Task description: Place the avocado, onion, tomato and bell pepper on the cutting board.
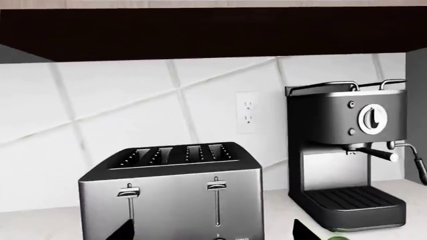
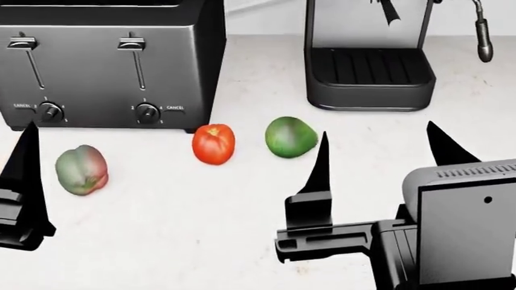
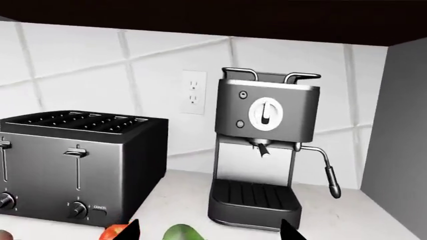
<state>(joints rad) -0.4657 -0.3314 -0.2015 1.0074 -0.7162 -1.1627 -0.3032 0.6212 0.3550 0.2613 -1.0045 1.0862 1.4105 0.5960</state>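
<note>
While empty, both grippers flank glossy tomato (image 2: 214, 144), pebbled avocado (image 2: 290, 137).

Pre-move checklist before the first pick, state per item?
1. Right gripper open, empty: ok.
2. Left gripper open: ok.
3. Avocado unobstructed, just ahead of the right gripper: ok.
4. Tomato and bell pepper free on the counter: ok.
5. Onion located: not ok, out of view.
6. Cutting board located: not ok, out of view.
</note>
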